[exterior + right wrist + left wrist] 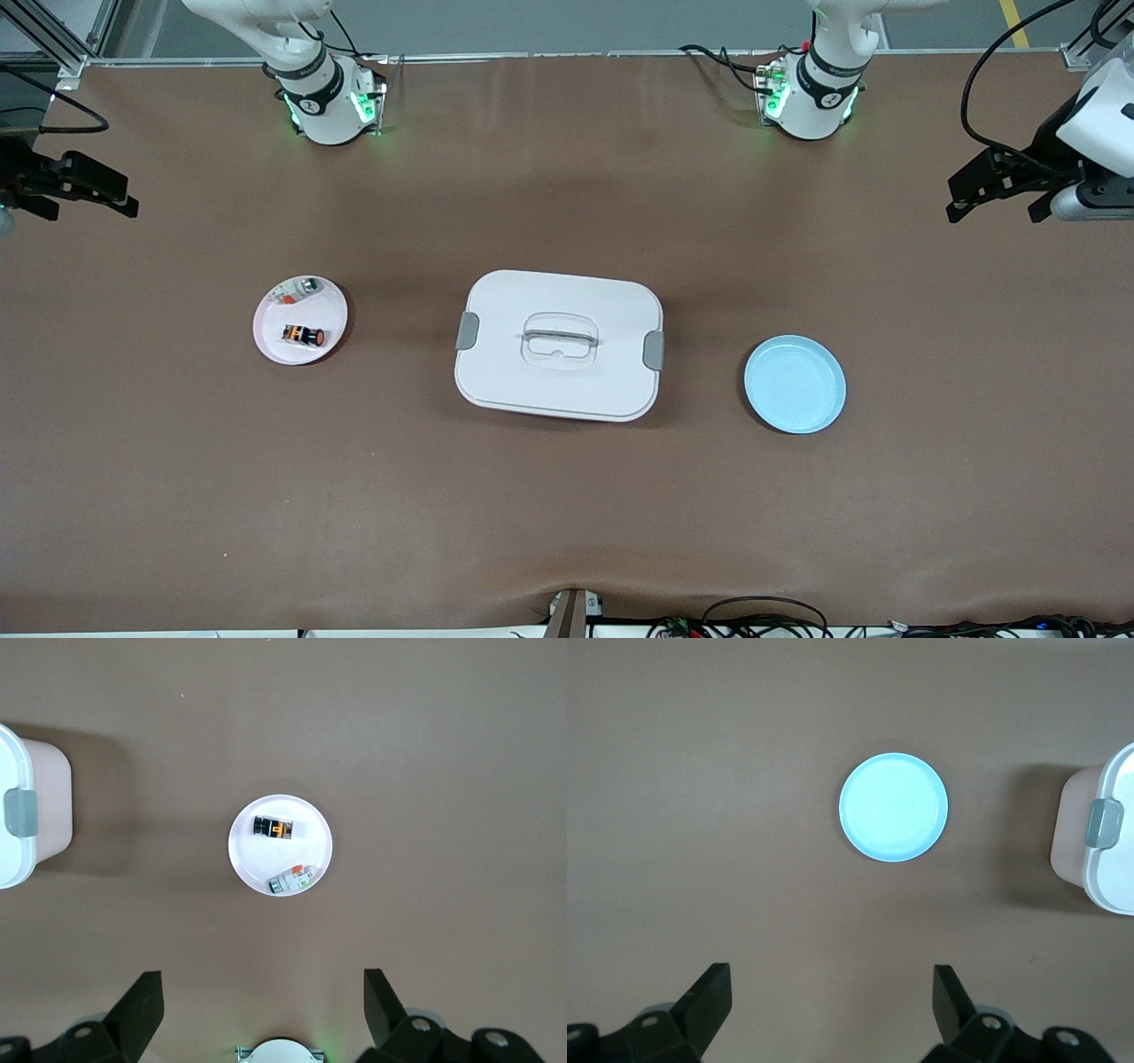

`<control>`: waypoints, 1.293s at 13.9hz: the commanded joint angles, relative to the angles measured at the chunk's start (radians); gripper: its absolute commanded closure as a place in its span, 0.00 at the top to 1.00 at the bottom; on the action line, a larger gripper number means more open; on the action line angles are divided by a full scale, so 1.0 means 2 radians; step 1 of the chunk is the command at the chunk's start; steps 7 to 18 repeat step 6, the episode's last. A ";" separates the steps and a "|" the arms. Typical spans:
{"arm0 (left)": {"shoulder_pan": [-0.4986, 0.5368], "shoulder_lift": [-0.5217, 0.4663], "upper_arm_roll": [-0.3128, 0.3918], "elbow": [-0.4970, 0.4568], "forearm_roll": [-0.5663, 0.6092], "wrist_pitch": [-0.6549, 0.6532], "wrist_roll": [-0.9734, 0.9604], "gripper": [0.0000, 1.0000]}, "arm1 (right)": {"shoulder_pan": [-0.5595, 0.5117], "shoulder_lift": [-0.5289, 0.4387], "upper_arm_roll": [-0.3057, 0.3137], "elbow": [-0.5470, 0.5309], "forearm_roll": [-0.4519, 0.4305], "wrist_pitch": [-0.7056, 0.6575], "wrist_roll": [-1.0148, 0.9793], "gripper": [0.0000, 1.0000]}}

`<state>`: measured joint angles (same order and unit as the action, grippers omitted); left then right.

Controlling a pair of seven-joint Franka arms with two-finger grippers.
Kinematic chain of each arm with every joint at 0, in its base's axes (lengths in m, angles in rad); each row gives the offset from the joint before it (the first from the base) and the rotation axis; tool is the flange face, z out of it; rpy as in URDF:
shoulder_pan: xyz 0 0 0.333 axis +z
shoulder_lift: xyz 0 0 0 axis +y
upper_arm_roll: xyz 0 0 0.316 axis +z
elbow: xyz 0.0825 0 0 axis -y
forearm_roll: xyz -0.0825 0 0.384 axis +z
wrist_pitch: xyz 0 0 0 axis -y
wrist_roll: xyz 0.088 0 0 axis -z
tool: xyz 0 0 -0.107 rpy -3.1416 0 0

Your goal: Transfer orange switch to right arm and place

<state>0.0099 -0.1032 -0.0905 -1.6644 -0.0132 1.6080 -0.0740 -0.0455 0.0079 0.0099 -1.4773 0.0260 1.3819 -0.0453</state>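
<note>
The orange switch (303, 336) (275, 827) lies on its side on a small white plate (273, 344) (244, 856) toward the right arm's end of the table. A small white piece with orange and green bits (298, 287) (292, 879) shares that plate. My right gripper (89, 206) (262, 985) hangs open and empty, high over the table's edge at the right arm's end, well apart from the plate. At the left arm's end my left gripper (994, 211) (831, 983) is open and empty too, up in the air. Both arms wait.
A white lidded box (558, 346) (1107, 842) (18, 815) with grey latches and a clear handle stands mid-table. A light blue plate (795, 384) (893, 807) with nothing on it lies toward the left arm's end. Cables run along the table's front edge.
</note>
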 commanded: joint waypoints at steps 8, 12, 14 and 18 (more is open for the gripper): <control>0.003 -0.007 -0.001 -0.001 -0.003 -0.006 -0.001 1.00 | 0.013 -0.012 -0.027 -0.009 0.023 -0.019 0.008 1.00; 0.003 -0.007 -0.001 -0.001 -0.003 -0.006 -0.001 1.00 | 0.013 -0.012 -0.027 -0.009 0.023 -0.019 0.008 1.00; 0.003 -0.007 -0.001 -0.001 -0.003 -0.006 -0.001 1.00 | 0.013 -0.012 -0.027 -0.009 0.023 -0.019 0.008 1.00; 0.003 -0.007 -0.001 -0.001 -0.003 -0.006 -0.001 1.00 | 0.013 -0.012 -0.027 -0.009 0.023 -0.019 0.008 1.00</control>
